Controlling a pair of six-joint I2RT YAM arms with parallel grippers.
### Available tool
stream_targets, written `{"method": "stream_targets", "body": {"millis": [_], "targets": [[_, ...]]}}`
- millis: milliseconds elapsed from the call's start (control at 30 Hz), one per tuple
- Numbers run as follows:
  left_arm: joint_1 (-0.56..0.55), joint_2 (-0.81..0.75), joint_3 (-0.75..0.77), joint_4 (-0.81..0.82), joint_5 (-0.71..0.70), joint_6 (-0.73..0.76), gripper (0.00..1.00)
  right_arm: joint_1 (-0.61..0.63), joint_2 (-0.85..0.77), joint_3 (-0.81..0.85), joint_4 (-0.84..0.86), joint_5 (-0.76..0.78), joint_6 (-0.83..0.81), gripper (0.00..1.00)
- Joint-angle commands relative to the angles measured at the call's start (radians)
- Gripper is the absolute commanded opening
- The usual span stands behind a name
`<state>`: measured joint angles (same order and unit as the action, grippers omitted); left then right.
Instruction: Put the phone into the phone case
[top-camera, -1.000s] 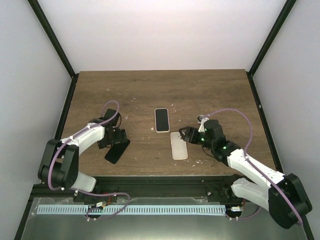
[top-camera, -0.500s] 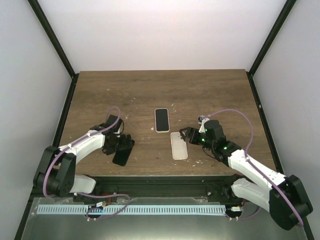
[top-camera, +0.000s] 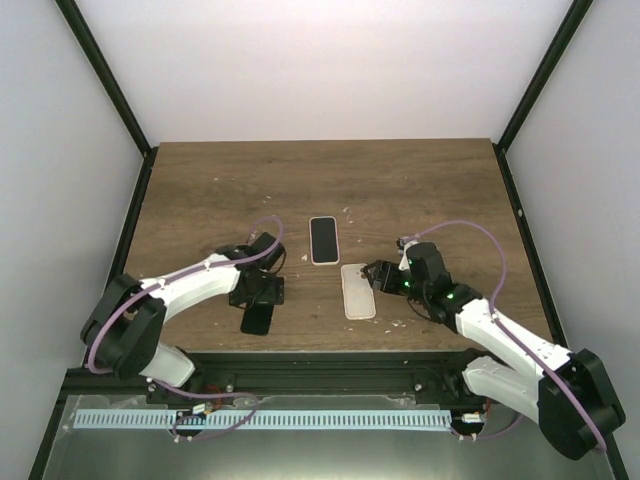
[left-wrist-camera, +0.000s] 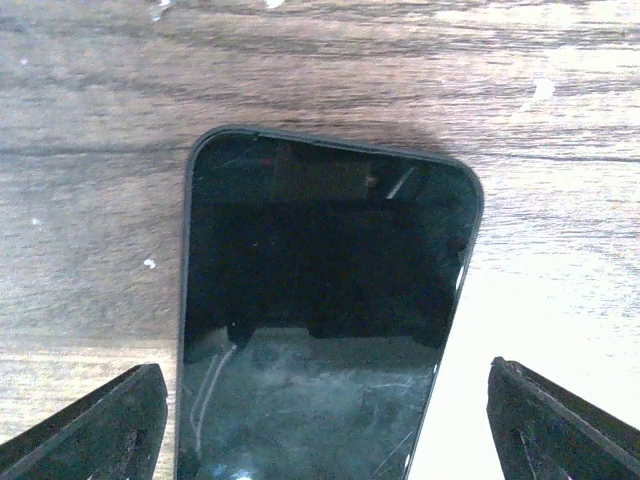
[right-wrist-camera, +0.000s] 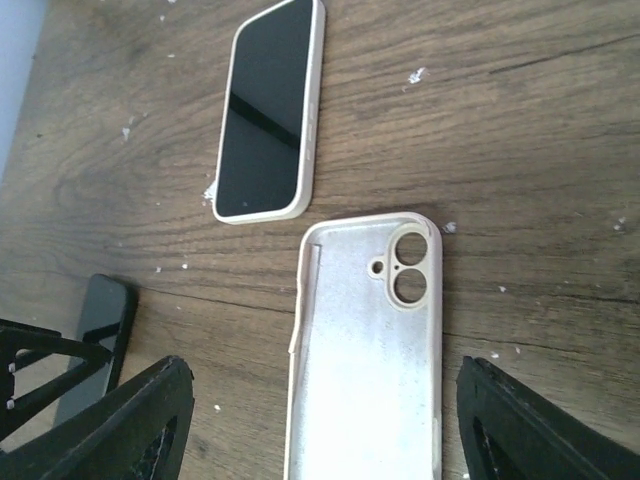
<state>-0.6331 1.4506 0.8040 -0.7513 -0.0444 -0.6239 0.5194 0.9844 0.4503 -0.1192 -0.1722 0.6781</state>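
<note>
Overhead, the black phone (top-camera: 257, 319) lies flat on the table (top-camera: 400, 180), near the front edge and left of centre. The left gripper (top-camera: 262, 298) hangs directly over its far end. The empty cream case (top-camera: 358, 291) lies well apart to the right, with its hollow side up. The right gripper (top-camera: 376, 277) waits just beside its right edge. A second phone (top-camera: 323, 240), already in a cream shell, lies a little behind the case; I judge it is not part of this job.

From the left wrist, the phone (left-wrist-camera: 320, 300) fills the middle, screen up, and the two fingers stand wide on both sides of it. The left gripper (left-wrist-camera: 322, 400) is spread and touches neither long edge. It seems lined up this way so the jaws can close across the narrow width, which makes a glossy slab easier to lift.

From the right wrist, the case (right-wrist-camera: 370, 360) lies between the parted fingers of the right gripper (right-wrist-camera: 322, 380), and the camera hole points away. These jaws are also released and grasp nothing. I think this arm is placed to steady the case while the phone comes in. The phone (right-wrist-camera: 95, 340) shows at the left edge, and the second phone (right-wrist-camera: 270, 110) lies further off.
</note>
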Motion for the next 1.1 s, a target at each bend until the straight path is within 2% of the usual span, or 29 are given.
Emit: {"method": "stream_targets", "body": {"millis": [0,433,933,1067], "targets": [[-0.039,0.057,0.044,-0.051,-0.09,0.03,0.88,-0.005,0.022,0.007,-0.041,0.02,-0.046,0.72],[-0.041,0.071,0.004,0.009,-0.058,0.091,0.93,-0.006,0.153,-0.008,0.004,-0.008,-0.068,0.67],[-0.041,0.103,-0.028,0.051,-0.037,0.093,0.87,-0.005,0.336,0.015,0.051,-0.061,-0.095,0.57],[-0.04,0.093,-0.027,0.039,-0.046,0.093,0.79,-0.005,0.393,0.032,0.056,-0.063,-0.104,0.5]]}}
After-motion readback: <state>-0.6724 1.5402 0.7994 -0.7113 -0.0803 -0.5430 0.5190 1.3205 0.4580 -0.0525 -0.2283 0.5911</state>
